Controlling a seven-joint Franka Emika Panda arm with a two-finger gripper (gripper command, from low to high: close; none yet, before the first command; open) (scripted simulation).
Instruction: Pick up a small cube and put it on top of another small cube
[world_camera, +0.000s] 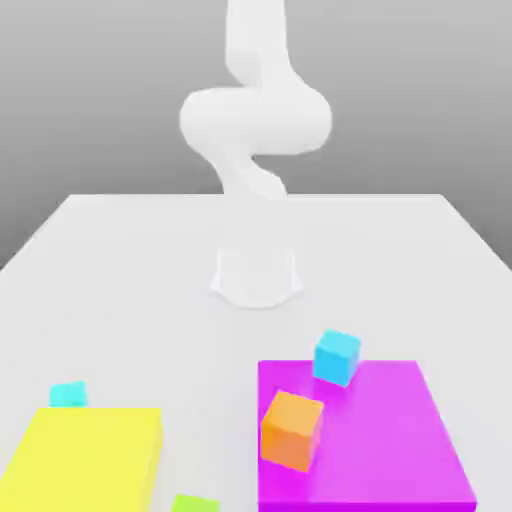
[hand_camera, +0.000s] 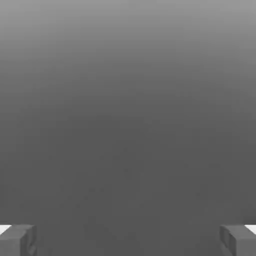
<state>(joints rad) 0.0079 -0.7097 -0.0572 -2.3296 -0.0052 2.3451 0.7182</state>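
Small cube (world_camera: 68, 394): tiny turquoise, greenish cyan, on table (world_camera: 120, 290) just behind yellow block (world_camera: 85, 455). Another small cube (world_camera: 336, 357): sky-blue, at magenta pad's (world_camera: 400, 440) far edge, near orange cube (world_camera: 292, 430). Gripper (hand_camera: 128, 240) fingers wide apart w/ nothing between.

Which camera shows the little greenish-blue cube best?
The exterior view. There the small cube sits on the white table just behind the yellow block. The hand view gives grey floor and the open gripper's fingertips.

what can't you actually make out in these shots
- Green block: cut off by the exterior view's bottom edge; shape unknown.
- Turquoise cube: its base hidden behind the yellow block.
- Hand: fingertips cut off at the hand view's corners.
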